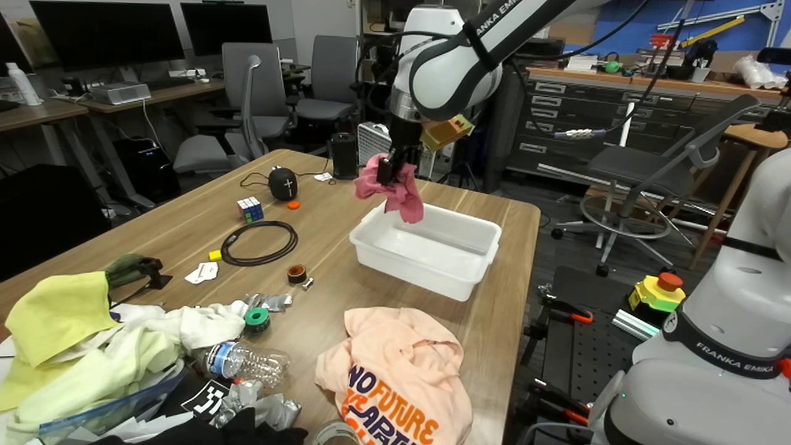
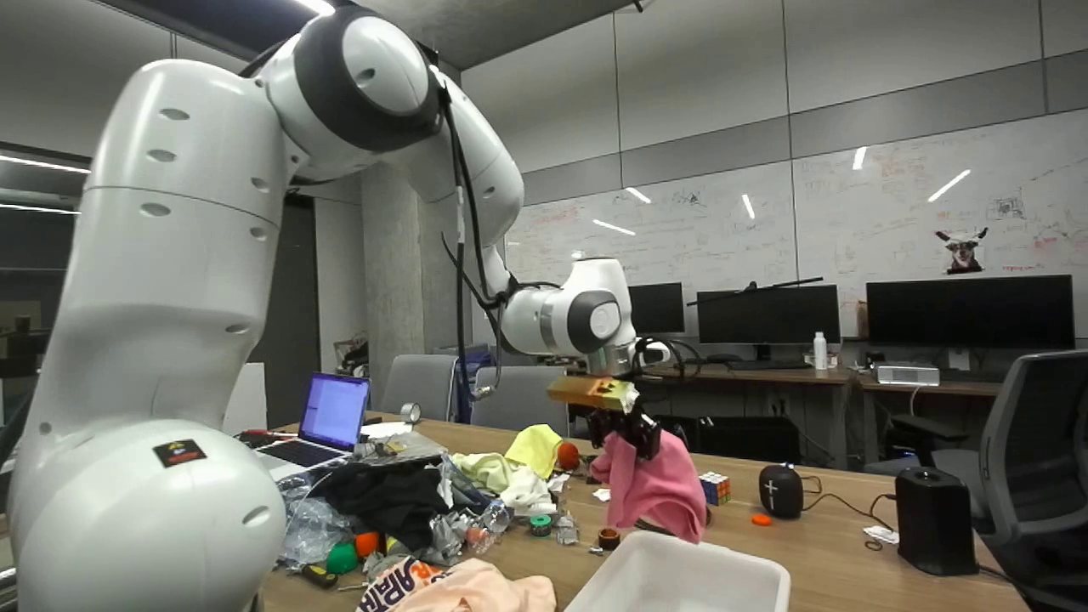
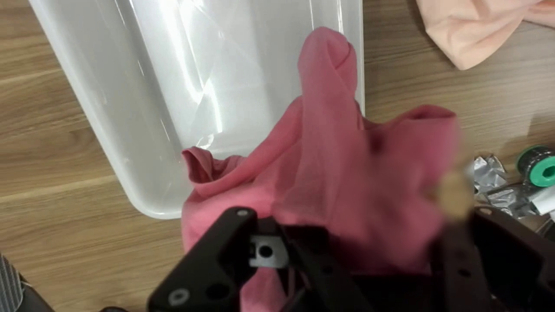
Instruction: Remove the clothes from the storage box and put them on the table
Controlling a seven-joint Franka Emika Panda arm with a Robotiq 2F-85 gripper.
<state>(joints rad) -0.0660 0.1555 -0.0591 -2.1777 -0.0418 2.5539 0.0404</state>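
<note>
FRANKA EMIKA on my lower black band (image 1: 732, 360), FRANKA EMI cut off along my forearm (image 1: 510, 31), NO FUTURE on the peach garment (image 1: 401, 364), lower lettering unclear, whiteboard (image 2: 901, 212) writing too small to read

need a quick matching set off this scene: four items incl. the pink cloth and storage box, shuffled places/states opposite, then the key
Column one
1. pink cloth
2. peach garment
3. storage box
4. puzzle cube

Column two
A. white and open-topped, standing on the table
B. multicoloured, near the round black speaker
C. held up in the air by the hand
D. lying crumpled, with large printed lettering

Pairs: 1-C, 2-D, 3-A, 4-B
</note>
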